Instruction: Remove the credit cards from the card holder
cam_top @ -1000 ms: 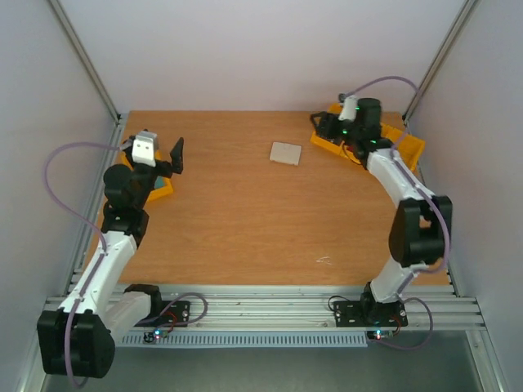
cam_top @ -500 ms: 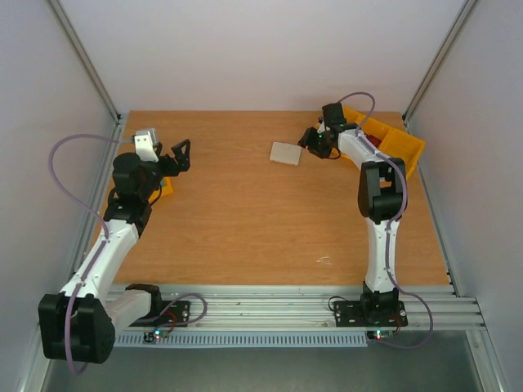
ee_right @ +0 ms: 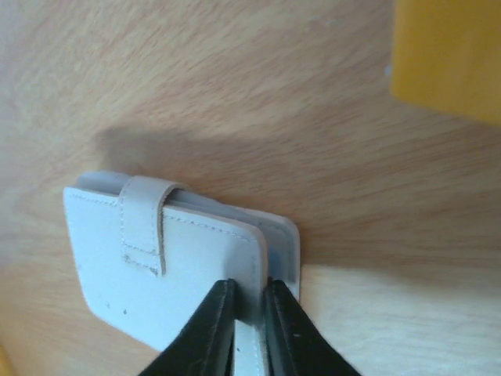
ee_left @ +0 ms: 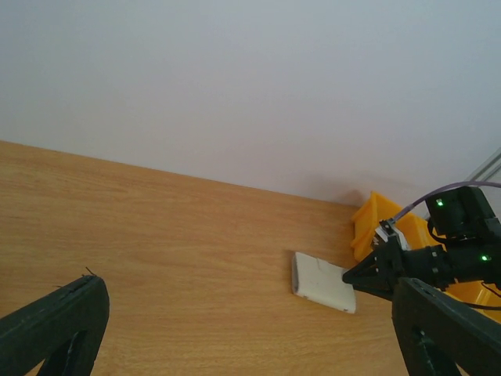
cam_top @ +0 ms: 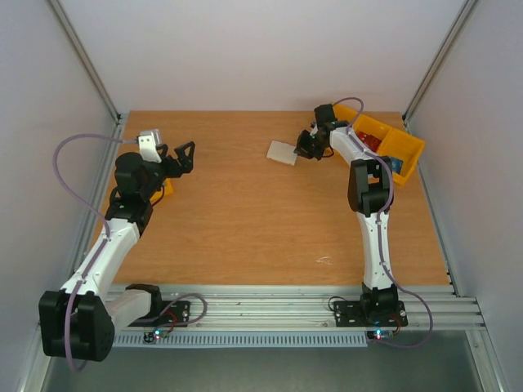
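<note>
Top view first: the card holder (cam_top: 282, 153) is seen lying closed and flat on the surface (cam_top: 245, 220), directly ahead of the right gripper (cam_top: 306, 148) and touching its tips. The left gripper (cam_top: 181, 155) is held well apart from it, so the right arm is plainly the nearer one.

Over to the left wrist: the left gripper (ee_left: 249, 286) is spread wide, with nothing between its jaws. The holder (ee_left: 322, 283) is found ahead and to the right of it, long side running across, with the right gripper (ee_left: 348, 276) set at the holder's right end, in front of a yellow bin (ee_left: 372, 227).

Now the right wrist: the right gripper (ee_right: 252, 313) is drawn nearly together on the right edge of the holder's (ee_right: 172, 258) top cover, close to its right corner. The lower cover is left outside the pinch. A strap (ee_right: 145, 223) is wrapped over the far edge, ahead and to the left. No credit cards are shown. The cover would probably have to be peeled up towards that strap side.
</note>
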Robot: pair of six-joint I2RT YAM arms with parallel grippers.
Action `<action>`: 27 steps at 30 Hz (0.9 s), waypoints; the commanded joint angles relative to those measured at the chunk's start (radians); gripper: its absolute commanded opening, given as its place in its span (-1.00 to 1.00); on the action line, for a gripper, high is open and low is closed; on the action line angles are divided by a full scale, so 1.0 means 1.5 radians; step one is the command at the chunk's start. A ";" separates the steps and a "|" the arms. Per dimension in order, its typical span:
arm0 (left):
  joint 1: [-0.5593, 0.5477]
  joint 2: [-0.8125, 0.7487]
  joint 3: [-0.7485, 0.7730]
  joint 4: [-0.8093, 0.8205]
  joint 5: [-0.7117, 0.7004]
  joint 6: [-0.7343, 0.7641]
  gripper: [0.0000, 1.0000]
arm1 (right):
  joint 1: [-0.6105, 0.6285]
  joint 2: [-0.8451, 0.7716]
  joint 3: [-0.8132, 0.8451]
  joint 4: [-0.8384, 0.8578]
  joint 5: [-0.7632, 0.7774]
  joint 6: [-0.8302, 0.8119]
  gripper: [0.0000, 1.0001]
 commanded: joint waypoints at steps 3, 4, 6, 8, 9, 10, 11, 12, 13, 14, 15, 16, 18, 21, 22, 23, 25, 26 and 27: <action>-0.003 0.005 -0.002 0.025 0.066 0.006 0.99 | 0.005 0.003 0.017 0.014 -0.103 -0.013 -0.97; -0.002 0.006 -0.002 0.026 0.077 0.008 0.99 | 0.005 -0.003 0.018 0.020 -0.115 -0.020 -0.98; -0.003 0.009 -0.004 0.027 0.098 0.021 0.99 | 0.005 -0.019 0.019 0.024 -0.135 -0.039 -0.97; -0.003 0.012 -0.014 0.025 0.112 0.043 0.99 | 0.008 -0.043 0.019 0.024 -0.154 -0.068 -0.98; -0.003 0.014 -0.017 0.021 0.114 0.062 0.99 | 0.010 -0.058 0.019 0.019 -0.162 -0.100 -0.97; -0.003 0.016 -0.019 0.014 0.120 0.073 0.99 | 0.013 -0.074 0.019 0.009 -0.168 -0.127 -0.98; -0.003 0.018 -0.020 0.007 0.134 0.088 0.99 | 0.015 -0.089 0.018 -0.009 -0.177 -0.151 -0.97; -0.002 0.019 -0.021 0.001 0.162 0.116 0.99 | 0.018 -0.107 0.018 -0.025 -0.185 -0.172 -0.98; -0.003 0.019 -0.020 -0.004 0.196 0.140 0.99 | 0.020 -0.123 0.018 -0.045 -0.195 -0.186 -0.98; -0.006 0.018 -0.017 -0.012 0.231 0.181 0.99 | 0.022 -0.141 0.019 -0.064 -0.204 -0.188 -0.98; -0.012 0.018 -0.013 -0.027 0.245 0.249 0.99 | 0.022 -0.157 0.021 -0.085 -0.213 -0.181 -0.98; -0.024 0.017 -0.007 -0.040 0.239 0.291 0.99 | 0.022 -0.180 0.019 -0.104 -0.222 -0.166 -0.98; -0.059 0.018 0.003 -0.051 0.185 0.387 0.99 | 0.027 -0.217 0.015 -0.143 -0.237 -0.139 -0.98; -0.150 0.036 0.014 0.011 0.066 0.637 0.99 | 0.040 -0.286 -0.027 -0.160 -0.223 -0.062 -0.98; -0.180 0.054 0.018 0.052 0.037 0.743 0.99 | 0.045 -0.314 -0.052 -0.148 -0.219 -0.032 -0.97; -0.205 0.074 0.026 0.093 0.016 0.799 0.99 | 0.050 -0.341 -0.079 -0.117 -0.216 -0.004 -0.98; -0.251 0.131 0.045 0.184 -0.026 0.898 0.99 | 0.058 -0.395 -0.137 -0.051 -0.212 0.069 -0.98; -0.269 0.160 0.054 0.233 -0.038 0.947 0.99 | 0.062 -0.419 -0.168 -0.010 -0.211 0.108 -0.98; -0.283 0.199 0.058 0.286 -0.044 0.983 0.99 | 0.064 -0.444 -0.194 0.027 -0.209 0.148 -0.98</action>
